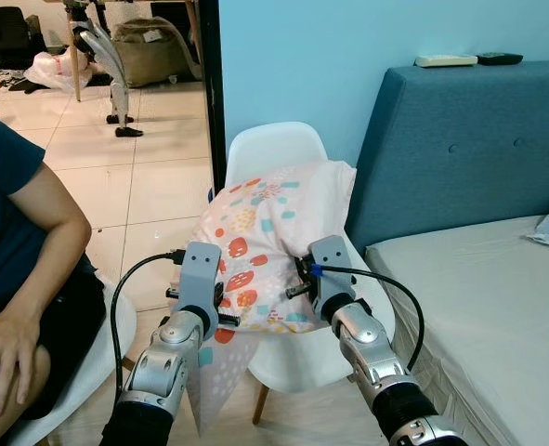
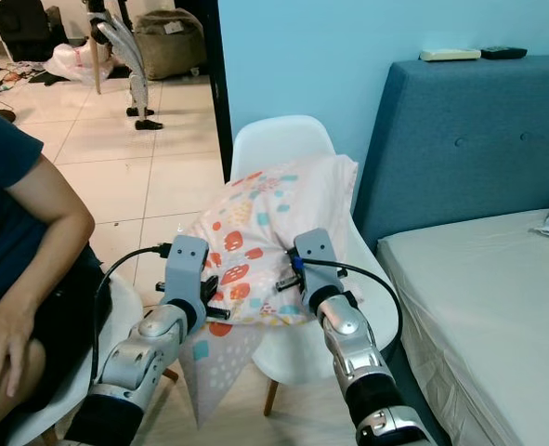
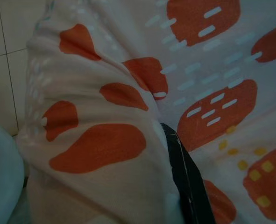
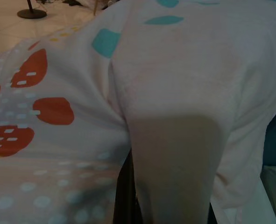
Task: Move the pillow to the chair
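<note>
A white pillow (image 1: 276, 218) printed with orange, teal and yellow shapes lies on the white chair (image 1: 274, 144), leaning against its backrest. Its loose cover hangs over the seat's front edge. My left gripper (image 1: 220, 303) is shut on the pillow's near left edge, and my right gripper (image 1: 298, 279) is shut on the near right edge. In the left wrist view, fabric (image 3: 105, 116) bunches over one black finger (image 3: 184, 177). In the right wrist view, a fold of the pillow (image 4: 175, 116) covers the fingers, with a dark finger (image 4: 124, 196) just showing below.
A person (image 1: 14, 279) sits close on my left on another white chair (image 1: 93, 358). A bed (image 1: 478, 297) with a blue headboard (image 1: 460, 149) stands right of the chair; a remote (image 1: 446, 60) lies on top. A black door frame (image 1: 209, 84) and tiled floor (image 1: 153, 186) lie behind.
</note>
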Robot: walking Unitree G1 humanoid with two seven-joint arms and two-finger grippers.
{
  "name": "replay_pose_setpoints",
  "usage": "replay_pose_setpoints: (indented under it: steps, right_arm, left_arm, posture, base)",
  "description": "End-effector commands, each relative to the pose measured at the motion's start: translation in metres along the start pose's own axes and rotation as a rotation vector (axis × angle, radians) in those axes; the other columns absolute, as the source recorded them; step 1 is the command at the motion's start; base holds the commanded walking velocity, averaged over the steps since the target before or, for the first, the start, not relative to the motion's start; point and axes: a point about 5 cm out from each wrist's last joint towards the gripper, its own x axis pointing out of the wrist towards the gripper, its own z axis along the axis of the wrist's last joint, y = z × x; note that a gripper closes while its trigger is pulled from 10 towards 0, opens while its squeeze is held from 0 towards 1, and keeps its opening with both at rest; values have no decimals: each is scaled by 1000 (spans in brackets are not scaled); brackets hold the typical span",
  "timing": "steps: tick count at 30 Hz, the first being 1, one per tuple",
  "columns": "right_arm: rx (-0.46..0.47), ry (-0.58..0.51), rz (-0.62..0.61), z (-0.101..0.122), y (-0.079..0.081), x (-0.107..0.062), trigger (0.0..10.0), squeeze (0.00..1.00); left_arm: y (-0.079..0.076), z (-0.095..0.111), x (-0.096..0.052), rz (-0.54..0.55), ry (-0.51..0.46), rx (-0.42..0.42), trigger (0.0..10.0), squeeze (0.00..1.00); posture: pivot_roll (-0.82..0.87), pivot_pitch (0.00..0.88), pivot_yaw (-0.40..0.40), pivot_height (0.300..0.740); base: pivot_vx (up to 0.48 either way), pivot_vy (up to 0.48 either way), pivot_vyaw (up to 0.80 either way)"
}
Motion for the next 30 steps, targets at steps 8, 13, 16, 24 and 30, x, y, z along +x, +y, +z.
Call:
replay_pose_setpoints:
  steps: [8,13,16,24,30]
  right_arm:
    - [10,0,-55,0,-15,-4,10000,0]
    - [11,-1,-52,1,-15,-4,10000,0]
    - [11,-2,-48,2,-14,-3,10000,0]
    - [13,-3,-43,3,-14,-2,10000,0]
    - [13,-1,-42,3,-14,-2,10000,0]
  left_arm:
    - [11,-15,-1,61,69,19,10000,0]
    - [15,-19,-1,114,133,59,10000,0]
    - [15,-20,-2,108,138,21,10000,0]
    - [15,-20,-2,99,139,11,10000,0]
    - [19,-18,0,117,134,43,10000,0]
  posture:
    - [-30,56,-58,740]
    - [-28,58,-62,740]
    - [-29,58,-63,740]
    - [-30,58,-64,740]
    - [-28,61,-63,740]
  base:
    - [0,-480,0]
    - [0,-302,0]
    - [0,480,0]
    - [0,480,0]
    - [0,80,0]
